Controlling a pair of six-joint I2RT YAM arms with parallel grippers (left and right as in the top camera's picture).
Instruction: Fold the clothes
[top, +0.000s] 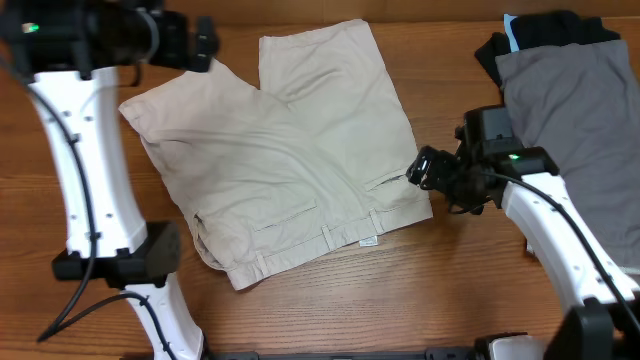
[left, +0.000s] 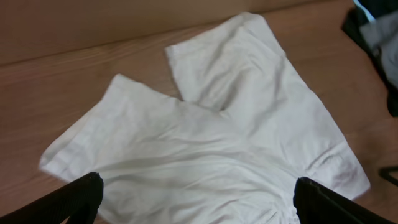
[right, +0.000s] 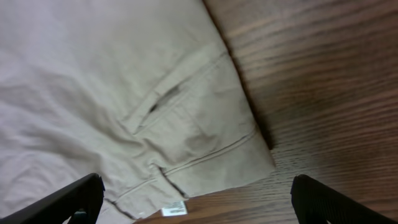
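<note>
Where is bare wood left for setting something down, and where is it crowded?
Bare table lies on the robot's side of the shorts, between left arm and right arm. Crowded: the right gripper sits in the gap between shorts and grey garment, black garment behind.

Left arm stands tall at the left, left gripper (top: 204, 45) with fingers (left: 74, 199) spread wide; right arm reaches inward, right gripper (top: 424, 168) low, fingers (right: 71, 200) equally wide, apparently clasping nothing.
</note>
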